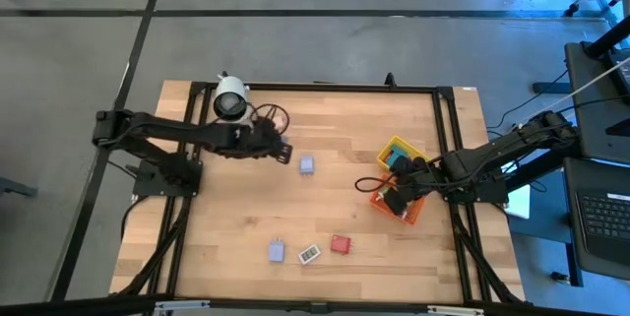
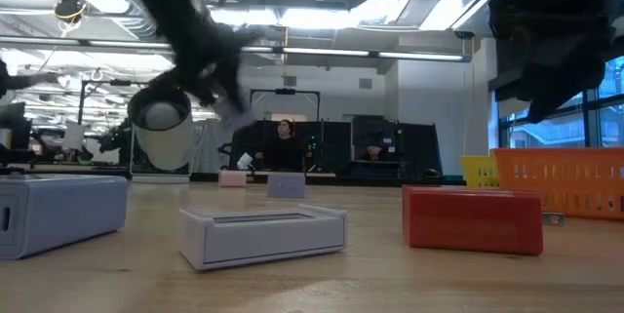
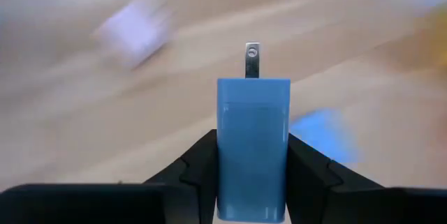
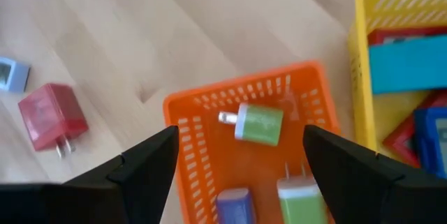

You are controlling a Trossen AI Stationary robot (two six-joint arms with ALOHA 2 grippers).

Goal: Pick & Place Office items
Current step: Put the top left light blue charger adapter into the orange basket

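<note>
Blue charger block [image 3: 253,147], prong end forward, clamped between the fingers of the left gripper [image 1: 283,151]. In the high view that gripper hangs over the table left of the orange bin [image 4: 244,147], just beside the lavender block [image 1: 306,164], which lies loose on the wood.

Already sorted: orange bin holds a green plug [image 4: 260,123], a second green-and-white one [image 4: 302,196] and a lavender-blue one [image 4: 234,206]. Yellow bin [image 4: 364,77], touching the orange bin's far side, holds flat blue and red pieces.

Still loose on the table, all well left of the orange bin toward the near edge: red block [image 1: 341,245], white piece [image 1: 309,254], pale blue block [image 1: 278,250]. A pinkish item [image 2: 232,178] sits near the white cylinder [image 1: 231,99].

Right gripper [image 4: 241,165] hovers over the orange bin, fingers spread, nothing between them.

Judgement: roughly half done; one item in transit, about five left to collect.
</note>
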